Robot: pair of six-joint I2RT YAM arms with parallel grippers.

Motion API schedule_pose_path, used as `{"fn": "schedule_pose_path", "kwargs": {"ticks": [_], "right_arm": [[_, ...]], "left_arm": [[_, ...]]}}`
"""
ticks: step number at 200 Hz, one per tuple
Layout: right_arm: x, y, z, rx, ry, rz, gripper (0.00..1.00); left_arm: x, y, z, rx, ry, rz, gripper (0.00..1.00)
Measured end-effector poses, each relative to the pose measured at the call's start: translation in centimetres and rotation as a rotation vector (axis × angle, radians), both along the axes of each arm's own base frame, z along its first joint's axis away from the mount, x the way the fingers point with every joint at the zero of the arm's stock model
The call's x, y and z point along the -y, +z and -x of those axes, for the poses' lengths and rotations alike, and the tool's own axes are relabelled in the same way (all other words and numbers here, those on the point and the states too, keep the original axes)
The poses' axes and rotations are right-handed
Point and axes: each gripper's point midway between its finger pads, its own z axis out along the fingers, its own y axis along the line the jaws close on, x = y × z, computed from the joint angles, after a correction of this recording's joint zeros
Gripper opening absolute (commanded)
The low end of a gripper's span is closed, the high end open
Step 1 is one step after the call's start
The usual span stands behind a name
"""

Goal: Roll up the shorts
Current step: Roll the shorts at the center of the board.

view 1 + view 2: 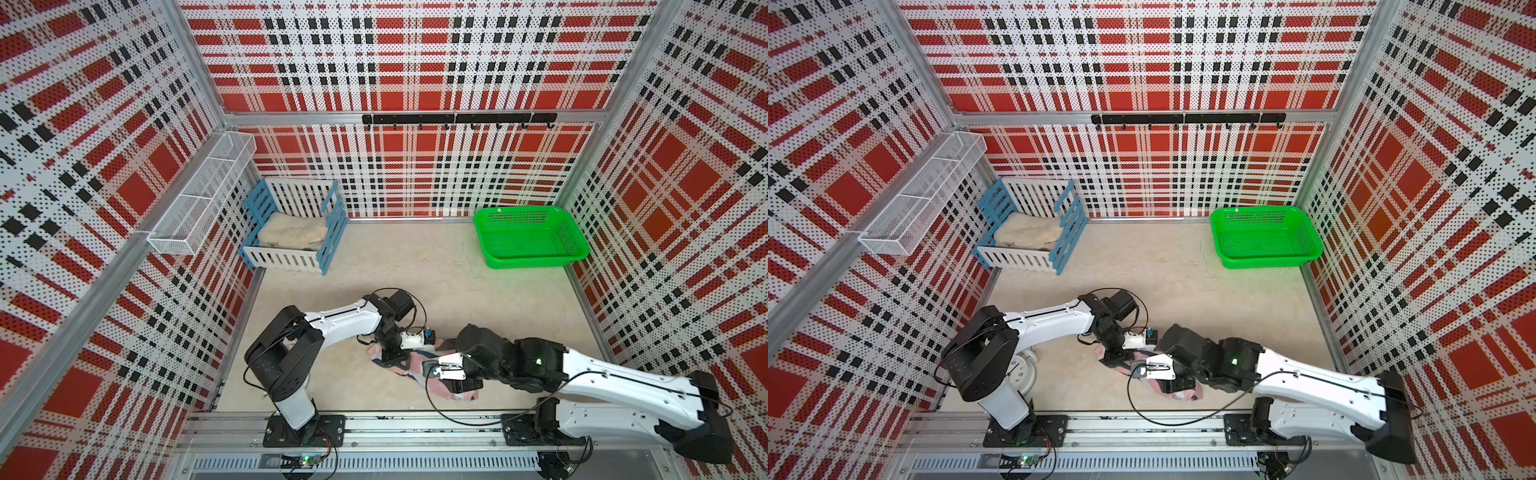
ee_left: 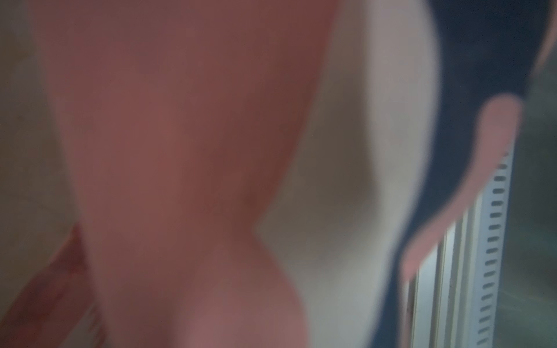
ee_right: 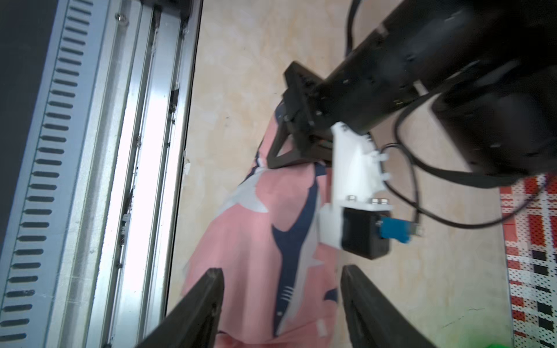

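Left wrist view is showing mostly blurred pink cloth against the lens. The shorts [image 3: 247, 235] are lying bunched on the tabletop [image 3: 241, 60], mostly hidden in both top views. The left end effector [image 3: 283, 150] is pinching one end shut. The right end effector [image 3: 281, 269] is standing wide open astride the other end, gripping nothing. A metal rail [image 3: 144, 150] is running beside it, and a green basket [image 1: 528, 237] is sitting well beyond.

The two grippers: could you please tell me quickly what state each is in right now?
Left gripper: closed, pinching one end of the shorts.
Right gripper: open, jaws apart over the shorts, holding nothing.
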Motion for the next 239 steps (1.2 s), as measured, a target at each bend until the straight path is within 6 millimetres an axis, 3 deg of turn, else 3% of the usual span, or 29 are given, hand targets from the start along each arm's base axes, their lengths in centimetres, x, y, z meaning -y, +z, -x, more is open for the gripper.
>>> {"fn": "schedule_pose_path", "kwargs": {"ticks": [20, 42, 106, 112, 129, 140, 149, 164, 186, 210, 239], "right_arm": [[-0.2, -3.1, 0.3, -0.034, -0.016, 0.080, 0.77], [0.5, -5.9, -0.8, -0.007, -0.084, 0.155, 0.82], [1.1, -10.2, -5.5, 0.189, -0.220, 0.262, 0.88], [1.2, -10.4, -6.0, 0.187, -0.235, 0.262, 0.77], [1.6, -10.9, -7.3, 0.173, -0.277, 0.265, 0.24], [1.9, -11.2, -7.9, 0.158, -0.296, 0.262, 0.00], [2.1, -11.3, -8.1, 0.145, -0.304, 0.260, 0.00], [2.4, -11.6, -8.3, 0.121, -0.311, 0.250, 0.00], [3.0, -11.8, -8.0, 0.068, -0.302, 0.228, 0.00], [3.3, -11.3, -7.6, -0.019, -0.283, 0.169, 0.00], [3.8, -10.9, -7.4, -0.149, -0.282, 0.101, 0.00]], "left_arm": [[-0.7, 0.3, -0.9, 0.017, 0.030, -0.004, 0.08], [-0.6, 1.0, -0.9, 0.029, 0.025, 0.016, 0.08], [-0.2, 0.8, 0.3, -0.017, -0.018, 0.039, 0.05], [-0.2, 0.6, 0.4, -0.026, -0.021, 0.035, 0.07], [-0.3, 0.2, 0.5, -0.035, -0.026, 0.027, 0.25], [-0.2, 0.3, 0.5, -0.031, -0.024, 0.028, 0.39], [-0.3, 0.6, 0.1, -0.011, -0.020, 0.034, 0.52], [-0.7, 1.4, -1.0, 0.055, 0.011, 0.051, 0.61], [-1.8, 4.3, -3.3, 0.242, 0.077, 0.118, 0.77], [-2.6, 8.3, -4.8, 0.482, 0.123, 0.227, 0.81], [-2.6, 11.0, -4.3, 0.693, 0.127, 0.336, 0.83]]}}
